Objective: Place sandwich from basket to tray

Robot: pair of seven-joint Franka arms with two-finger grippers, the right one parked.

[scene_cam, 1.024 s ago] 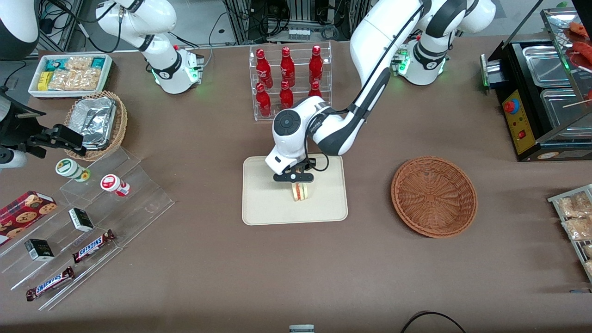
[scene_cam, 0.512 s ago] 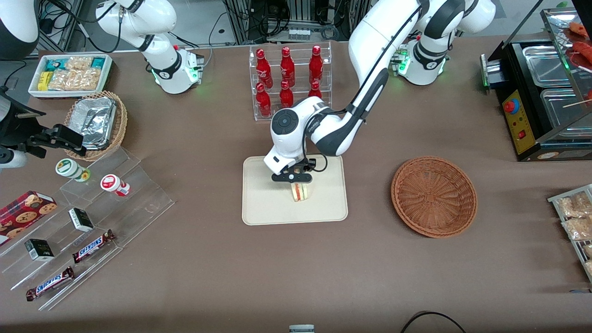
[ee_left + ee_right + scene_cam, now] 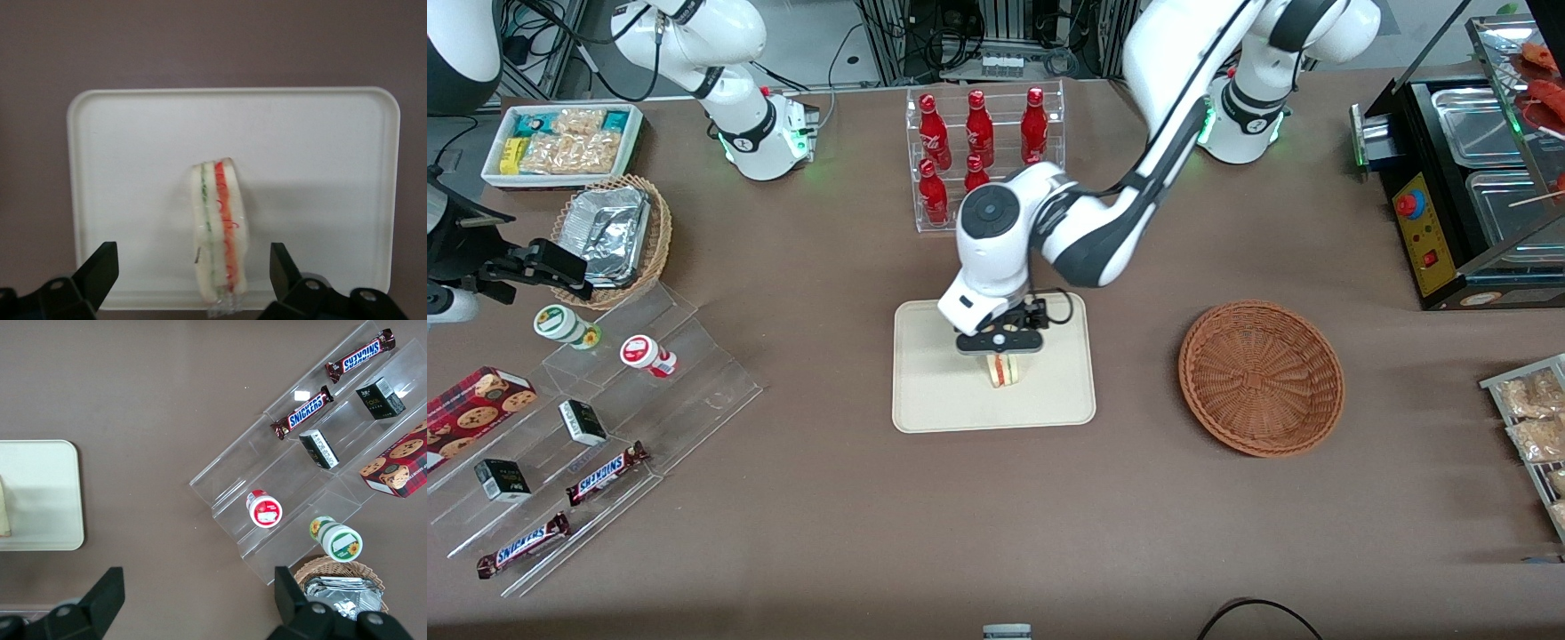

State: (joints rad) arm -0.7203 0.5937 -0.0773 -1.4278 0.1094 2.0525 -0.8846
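The sandwich stands on its edge on the cream tray, its red and light layers showing; it also shows in the left wrist view on the tray. My left gripper hangs well above the sandwich, open, with its fingers spread wide on either side and apart from it. The reddish-brown wicker basket sits empty on the table toward the working arm's end. A sliver of the sandwich and the tray show in the right wrist view.
A clear rack of red bottles stands farther from the camera than the tray. A clear stepped display with snack bars and cups, a tan basket of foil containers and a white snack box lie toward the parked arm's end.
The left arm has risen and its wrist has lifted off the sandwich. The sandwich stays on the tray where it was.
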